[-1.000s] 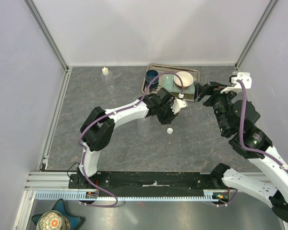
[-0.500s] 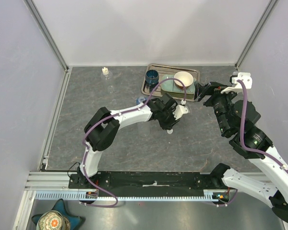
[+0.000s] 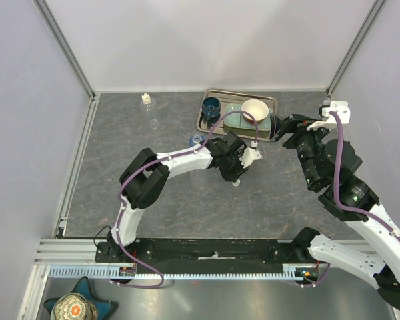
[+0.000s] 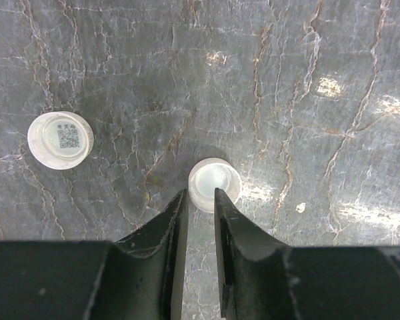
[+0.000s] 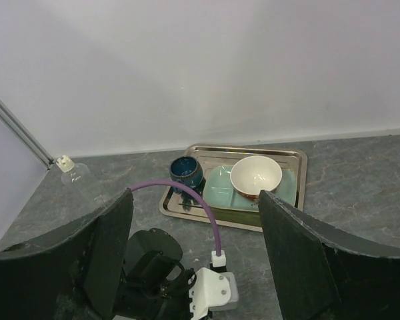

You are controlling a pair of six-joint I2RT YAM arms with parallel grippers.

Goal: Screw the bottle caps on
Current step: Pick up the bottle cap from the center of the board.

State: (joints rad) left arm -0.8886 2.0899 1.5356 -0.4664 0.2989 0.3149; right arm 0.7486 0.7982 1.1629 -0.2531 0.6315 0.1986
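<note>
Hovering at lower centre of frame: left hand, fingers narrowly parted, empty, tips just beside a small round white plastic cap on grey stone surface; right hand spread wide, empty.

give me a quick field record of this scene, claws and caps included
left claw: jaws narrowly apart, nothing between
cap: white, on the table, just ahead of the left fingertips
round white piece: printed code on top, apart from the cap
right claw: wide open, empty, facing the tray
tray: holds bowl and dark blue cup
bottle: clear, back left corner
</note>
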